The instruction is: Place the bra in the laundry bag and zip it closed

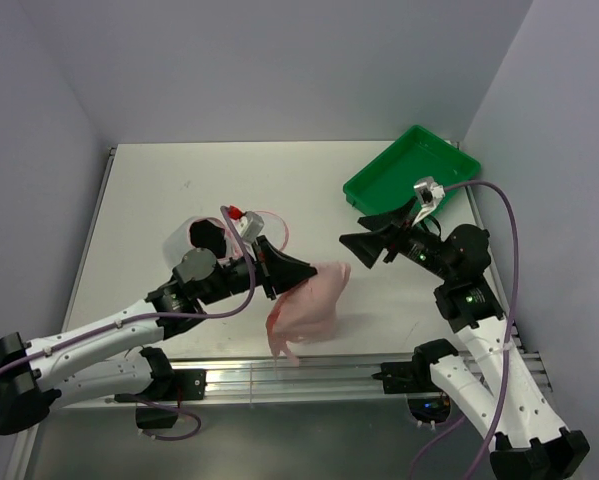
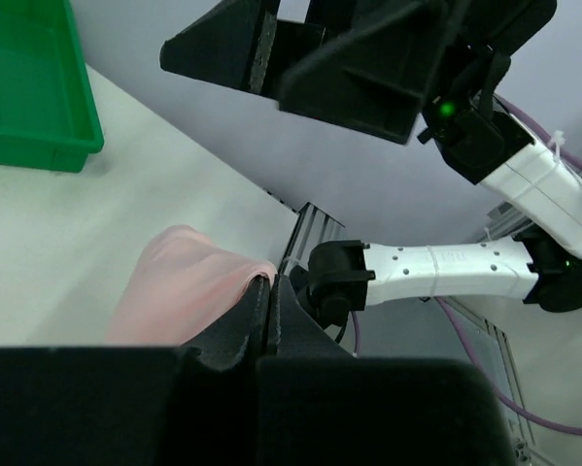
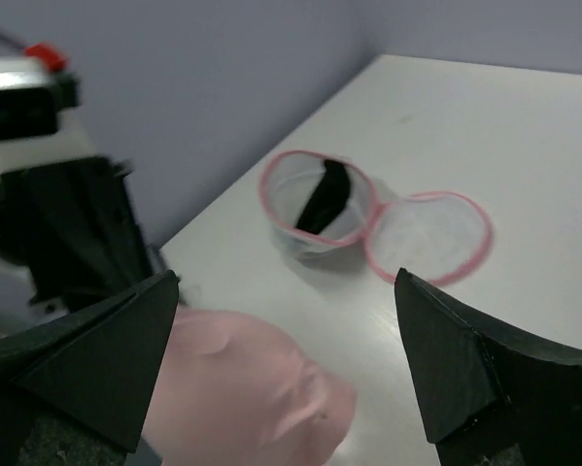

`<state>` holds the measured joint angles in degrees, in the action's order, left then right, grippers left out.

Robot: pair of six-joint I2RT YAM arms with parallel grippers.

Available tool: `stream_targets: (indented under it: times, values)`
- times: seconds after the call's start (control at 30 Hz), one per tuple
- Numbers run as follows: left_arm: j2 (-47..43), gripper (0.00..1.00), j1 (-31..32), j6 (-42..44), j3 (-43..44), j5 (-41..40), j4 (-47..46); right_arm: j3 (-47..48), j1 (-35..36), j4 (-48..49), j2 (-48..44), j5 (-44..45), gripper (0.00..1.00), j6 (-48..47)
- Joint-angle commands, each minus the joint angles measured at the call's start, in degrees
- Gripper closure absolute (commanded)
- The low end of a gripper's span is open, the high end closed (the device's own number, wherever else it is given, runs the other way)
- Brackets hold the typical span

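Where the two arms meet in the middle of the top view, we see the left tool [image 1: 287,270] clenched on the pink bra [image 1: 314,300]. The left wrist view shows a fold of the fabric pinched between its closed jaws. The bra hangs from that grip toward the lower centre of the frame, near the tabletop's [image 1: 159,190] front edge. The right tool [image 1: 362,247] is released, its jaws spread wide just right of the bra and holding nothing. In the upper middle of the right wrist view, the laundry bag [image 3: 320,199] sits unzipped on the tabletop, its round lid [image 3: 428,236] flopped beside it, apart from the bra. A green tray [image 1: 411,165] sits at the upper right.
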<state>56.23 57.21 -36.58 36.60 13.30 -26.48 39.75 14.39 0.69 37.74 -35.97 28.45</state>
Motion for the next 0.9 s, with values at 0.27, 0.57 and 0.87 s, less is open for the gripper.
stream_targets:
  times: [0.27, 0.57, 0.87]
  values:
    - [-5.33, 1.00, 0.36, 8.27, 9.71, 5.50, 15.93, 0.77, 10.65, 13.03, 3.05, -24.42, 0.00, -10.86]
    - [-7.45, 1.00, 0.36, 9.68, 12.00, 6.13, 18.30, 3.58, 18.64, 5.22, 8.93, -22.76, 0.00, -16.85]
    - [-8.33, 1.00, 0.36, 8.37, 11.21, -0.02, 17.69, 1.21, 26.91, 3.80, 9.11, -10.55, 0.00, -18.25]
